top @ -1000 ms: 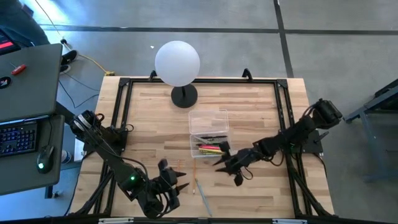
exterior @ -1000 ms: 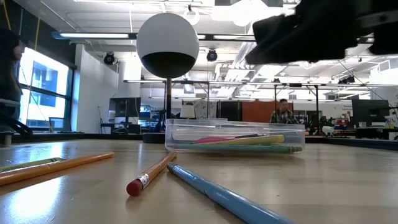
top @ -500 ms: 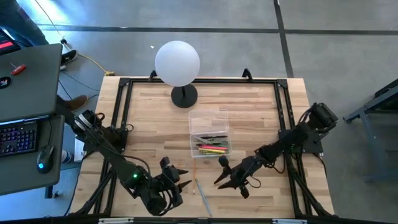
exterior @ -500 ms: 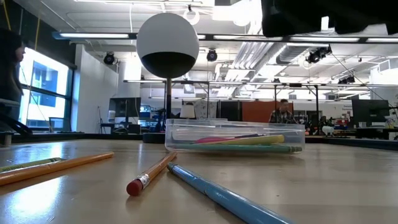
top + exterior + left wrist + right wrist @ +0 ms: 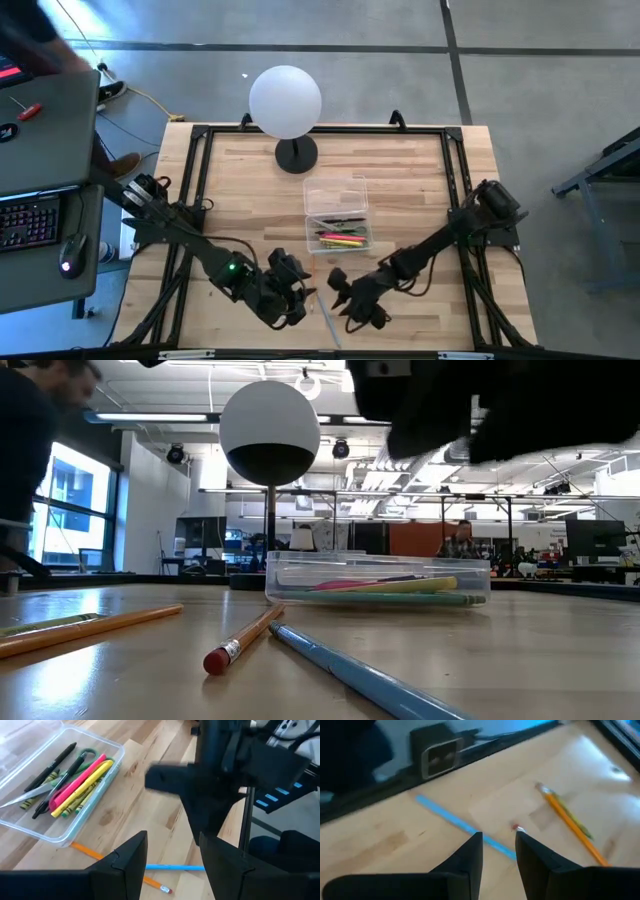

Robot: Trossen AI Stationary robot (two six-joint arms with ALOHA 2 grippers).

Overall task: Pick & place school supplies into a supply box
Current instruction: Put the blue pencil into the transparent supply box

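Right gripper [image 5: 345, 298] has swung away from the small clear plastic supply box [image 5: 338, 216] toward the table's near edge within the last second. It now hangs over the loose items with its fingers a narrow gap apart and nothing between them. Judged: a drop-off is finished and the next pick is starting.

Left gripper [image 5: 295, 292] has also shifted nearer the middle; it is open and empty.

Box contents: pink and yellow markers [image 5: 82, 787], a black pen [image 5: 54, 768], green-handled scissors [image 5: 75, 764]. Lid not on.

Still on the wooden table [image 5: 240, 190], near the front edge: thin blue pen [image 5: 360, 675], orange pencil with red eraser [image 5: 245, 638], and a second orange pencil [image 5: 90, 628].
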